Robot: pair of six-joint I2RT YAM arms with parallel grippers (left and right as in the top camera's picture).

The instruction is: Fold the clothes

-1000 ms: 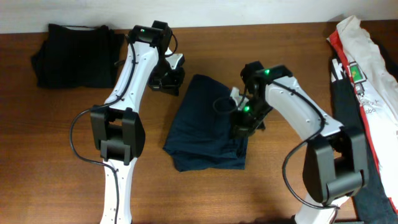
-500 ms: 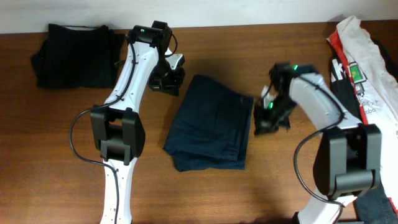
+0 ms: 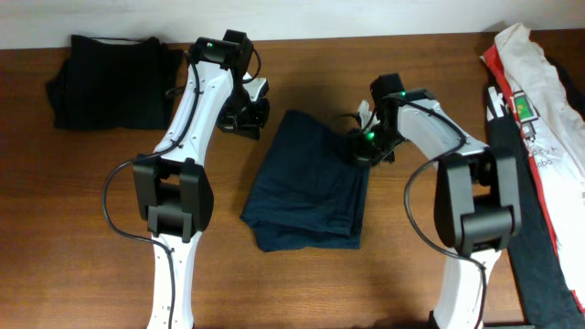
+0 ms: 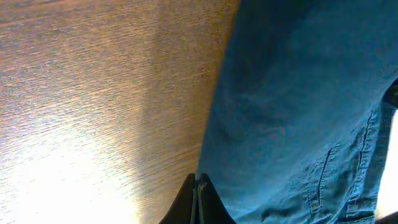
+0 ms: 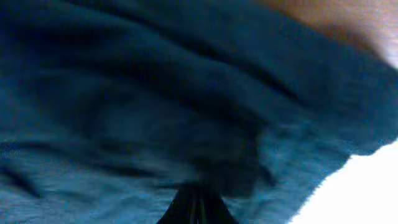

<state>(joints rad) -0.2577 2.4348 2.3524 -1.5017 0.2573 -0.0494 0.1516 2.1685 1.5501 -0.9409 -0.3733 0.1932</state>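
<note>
Overhead, the folded navy garment [image 3: 309, 187] at the table's [image 3: 91, 228] centre is being flanked by the left gripper [image 3: 249, 117] at eleven o'clock and the right gripper [image 3: 359, 153] at two. Left wrist view: jaws are being held pressed together at its edge; right wrist view: likewise, over blurred cloth

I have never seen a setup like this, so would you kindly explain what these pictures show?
Two robot arms work at a wooden table. One picture looks down from above; the other two come from a camera on each wrist. A folded dark blue garment lies in the middle, a black garment far left, a heap of clothes at the right edge. The left pincer sits at the blue garment's upper left corner, the right pincer at its right edge. Both look shut; whether they pinch cloth is unclear.
</note>
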